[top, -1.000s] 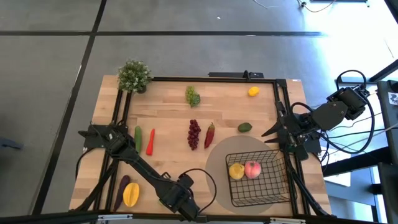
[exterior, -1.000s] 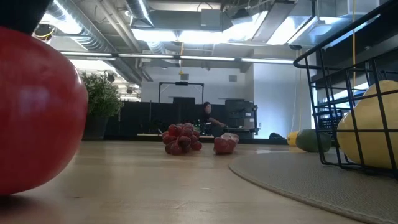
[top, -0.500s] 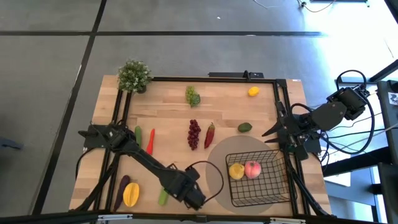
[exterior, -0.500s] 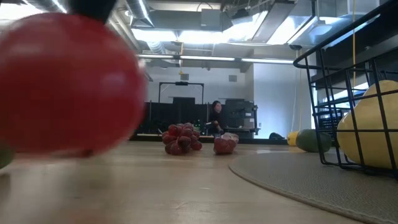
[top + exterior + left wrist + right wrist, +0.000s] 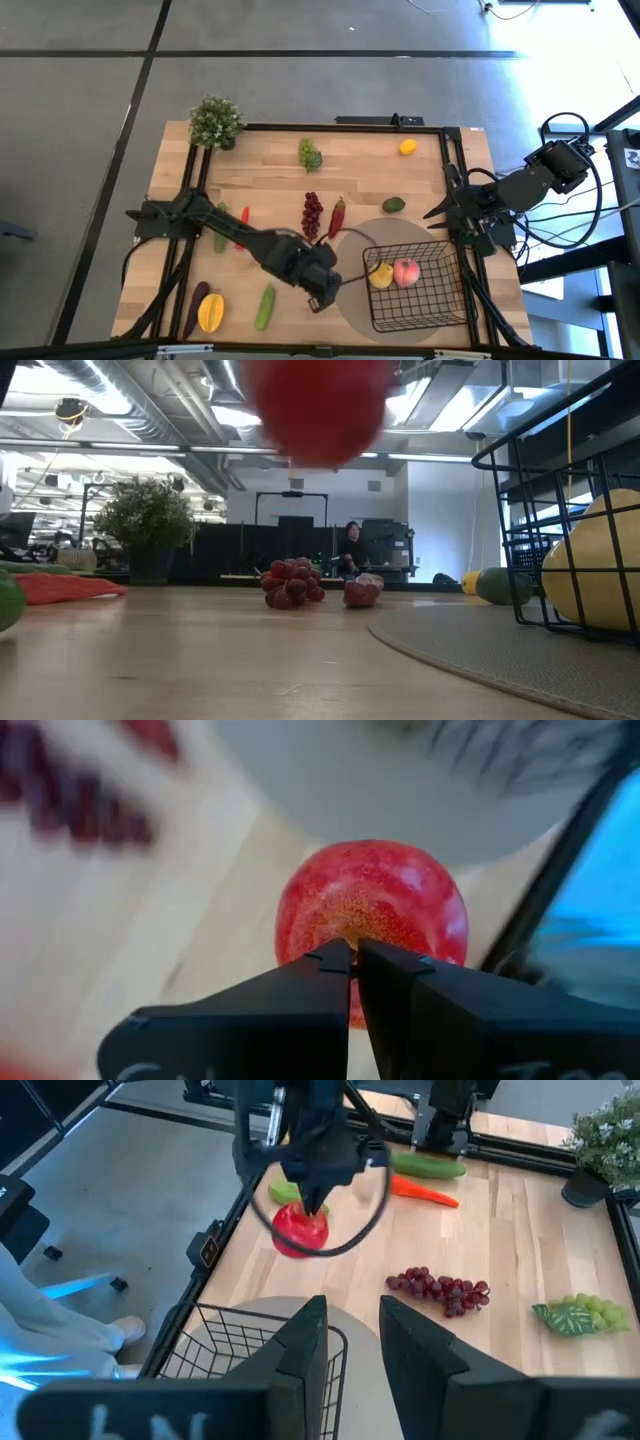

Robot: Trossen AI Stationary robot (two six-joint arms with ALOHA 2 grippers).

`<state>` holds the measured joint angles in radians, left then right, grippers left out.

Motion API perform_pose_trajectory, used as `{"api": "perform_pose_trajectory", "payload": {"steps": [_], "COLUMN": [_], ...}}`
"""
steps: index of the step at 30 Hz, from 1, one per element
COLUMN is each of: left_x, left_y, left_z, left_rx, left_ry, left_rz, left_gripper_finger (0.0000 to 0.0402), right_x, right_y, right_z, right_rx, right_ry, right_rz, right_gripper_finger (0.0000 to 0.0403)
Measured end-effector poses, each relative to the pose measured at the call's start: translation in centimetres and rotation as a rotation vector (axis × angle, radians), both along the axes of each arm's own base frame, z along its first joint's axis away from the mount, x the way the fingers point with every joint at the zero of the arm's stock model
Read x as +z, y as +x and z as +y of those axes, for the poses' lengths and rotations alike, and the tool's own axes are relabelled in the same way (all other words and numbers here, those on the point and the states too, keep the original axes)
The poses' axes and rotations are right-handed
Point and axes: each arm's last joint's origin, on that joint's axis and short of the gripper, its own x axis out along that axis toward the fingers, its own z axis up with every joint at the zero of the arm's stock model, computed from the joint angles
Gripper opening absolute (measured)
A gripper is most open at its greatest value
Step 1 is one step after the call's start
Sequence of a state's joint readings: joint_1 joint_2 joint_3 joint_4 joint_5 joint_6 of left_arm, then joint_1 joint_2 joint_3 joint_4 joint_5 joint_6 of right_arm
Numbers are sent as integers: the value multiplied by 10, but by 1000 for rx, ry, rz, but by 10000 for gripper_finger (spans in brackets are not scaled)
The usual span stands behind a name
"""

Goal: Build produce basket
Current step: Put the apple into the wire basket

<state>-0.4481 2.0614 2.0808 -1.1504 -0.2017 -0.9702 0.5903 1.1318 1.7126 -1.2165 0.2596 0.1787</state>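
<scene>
I see the basket (image 5: 415, 288) at the lower right of the overhead frame, standing on a round grey mat (image 5: 352, 262) on the worktop (image 5: 270, 170), and it holds two pieces: a yellow pear (image 5: 380, 275) and a pink peach (image 5: 406, 271), side by side against its upper-left part. My left pincer (image 5: 316, 296) sits just left of the basket, low centre of the frame, pressed together on the stem of a red apple (image 5: 372, 920), which hangs clear above the wood in the table-level view. The right pincer (image 5: 441, 212) waits at the right edge of the worktop, above the basket's upper right corner, its fingers a little apart with nothing between them. Loose produce lies around: dark red grapes (image 5: 312, 215) and a chili (image 5: 337, 215) in the middle, an avocado (image 5: 394, 205) just above the mat, green grapes (image 5: 309, 154) and a lemon (image 5: 407, 147) toward the top, a carrot (image 5: 243, 222) and a cucumber (image 5: 220, 222) at centre left, a second cucumber (image 5: 264, 306), a mango (image 5: 210, 314) and an eggplant (image 5: 194, 301) at lower left. A potted plant (image 5: 215, 122) stands in the upper left corner. Bare wood lies along the top between the plant and the green grapes.
</scene>
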Motion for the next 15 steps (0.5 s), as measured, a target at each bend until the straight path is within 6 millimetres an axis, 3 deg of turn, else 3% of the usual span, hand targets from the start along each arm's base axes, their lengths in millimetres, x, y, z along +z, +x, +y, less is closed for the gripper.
{"api": "perform_pose_trajectory", "payload": {"steps": [9, 15], "left_x": [56, 73], "left_y": [10, 25], "left_z": [31, 41], "left_rx": [-86, -153], "left_ry": [15, 22], "left_rz": [-352, -548], "left_gripper_finger": [0, 0], "right_x": [3, 5], "right_y": [-7, -12], "right_z": [-4, -9], "right_rx": [-2, -5], "right_ry": [11, 16], "right_rz": [-16, -35], "right_gripper_finger": [88, 88]}}
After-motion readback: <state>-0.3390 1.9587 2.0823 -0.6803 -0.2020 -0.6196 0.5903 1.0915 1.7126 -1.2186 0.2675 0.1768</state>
